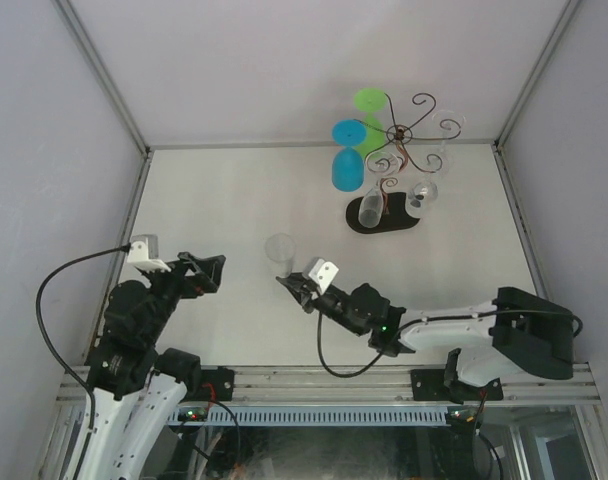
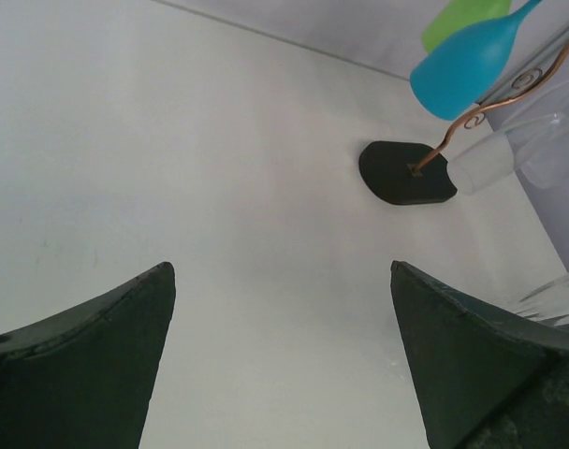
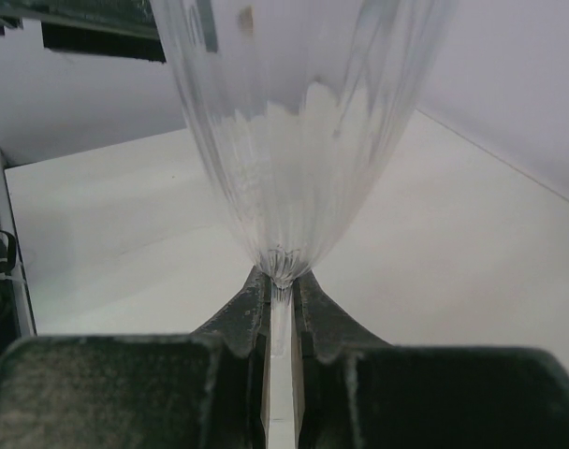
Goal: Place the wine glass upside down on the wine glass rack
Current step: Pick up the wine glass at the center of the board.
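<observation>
A clear ribbed wine glass (image 1: 280, 250) is held by its stem just under the bowl, with my right gripper (image 1: 292, 285) shut on it, left of the table's middle. In the right wrist view the bowl (image 3: 299, 140) fills the top and the stem sits pinched between the fingers of the right gripper (image 3: 282, 285). The wine glass rack (image 1: 396, 165), a thin brown wire stand on a black base (image 1: 356, 222), stands at the back right. My left gripper (image 1: 212, 270) is open over bare table at the left, nothing between its fingers (image 2: 125, 318).
A blue glass (image 1: 347, 160) and a green glass (image 1: 371, 108) hang on the rack's left side. Two clear glasses (image 1: 372, 207) (image 1: 422, 190) hang lower, over the base. White walls close in the table at the back and sides.
</observation>
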Available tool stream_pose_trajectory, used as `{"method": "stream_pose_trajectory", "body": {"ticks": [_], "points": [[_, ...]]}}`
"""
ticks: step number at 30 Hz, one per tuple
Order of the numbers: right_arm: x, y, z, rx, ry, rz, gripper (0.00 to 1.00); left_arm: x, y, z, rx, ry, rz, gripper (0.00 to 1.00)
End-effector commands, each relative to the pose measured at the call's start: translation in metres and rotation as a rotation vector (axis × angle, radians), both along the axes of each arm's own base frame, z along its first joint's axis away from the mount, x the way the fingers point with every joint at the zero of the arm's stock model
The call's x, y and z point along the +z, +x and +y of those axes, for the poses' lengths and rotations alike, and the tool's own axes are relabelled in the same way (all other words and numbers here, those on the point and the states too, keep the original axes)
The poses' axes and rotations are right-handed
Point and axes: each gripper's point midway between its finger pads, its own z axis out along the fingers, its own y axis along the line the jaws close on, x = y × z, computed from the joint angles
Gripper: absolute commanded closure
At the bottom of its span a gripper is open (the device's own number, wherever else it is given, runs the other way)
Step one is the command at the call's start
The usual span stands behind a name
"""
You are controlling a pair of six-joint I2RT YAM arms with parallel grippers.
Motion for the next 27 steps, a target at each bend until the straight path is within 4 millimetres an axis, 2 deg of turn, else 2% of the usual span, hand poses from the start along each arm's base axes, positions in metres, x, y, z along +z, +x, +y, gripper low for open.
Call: {"method": "stream_pose_trajectory", "body": {"ticks": [1, 7, 13, 19, 27], "points": [[0.028, -0.002, -0.030, -0.064, 0.070, -0.021, 1.00, 0.012, 0.005, -0.015, -0.060, -0.067, -0.044, 0.00], [0.034, -0.004, -0.063, -0.111, 0.102, -0.020, 1.00, 0.002, 0.012, -0.037, -0.133, -0.125, -0.019, 0.00], [0.047, -0.008, -0.082, -0.122, 0.182, -0.015, 1.00, -0.003, 0.004, -0.083, -0.240, -0.127, 0.007, 0.00], [0.074, -0.017, -0.100, -0.106, 0.292, -0.057, 1.00, 0.008, -0.003, -0.122, -0.356, -0.192, -0.003, 0.02], [0.113, -0.020, -0.127, -0.104, 0.406, -0.131, 1.00, 0.030, -0.017, -0.157, -0.502, -0.226, -0.037, 0.03]]}}
